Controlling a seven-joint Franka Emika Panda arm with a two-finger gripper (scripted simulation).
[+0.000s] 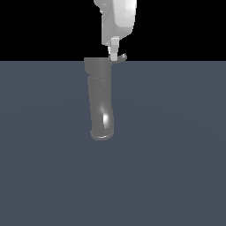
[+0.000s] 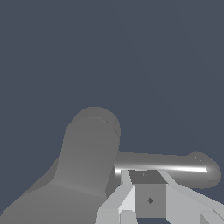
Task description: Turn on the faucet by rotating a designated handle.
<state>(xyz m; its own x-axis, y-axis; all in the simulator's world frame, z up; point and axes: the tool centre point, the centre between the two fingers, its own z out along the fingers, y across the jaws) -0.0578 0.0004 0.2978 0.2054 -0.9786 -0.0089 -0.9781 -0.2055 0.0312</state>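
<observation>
Judging from the exterior view, I'd push steadily sideways near the tip of the short grey curved handle point(image 1: 122, 57) on the glossy grey tubular faucet point(image 1: 100, 103), the white gripper point(image 1: 114, 56) touching it, while the wrist view shows the handle point(image 2: 166, 167) lying just beyond the fingers point(image 2: 124, 199), whose spread I cannot tell.

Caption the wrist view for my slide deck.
End effector poised beside the faucet's grey handle.
</observation>
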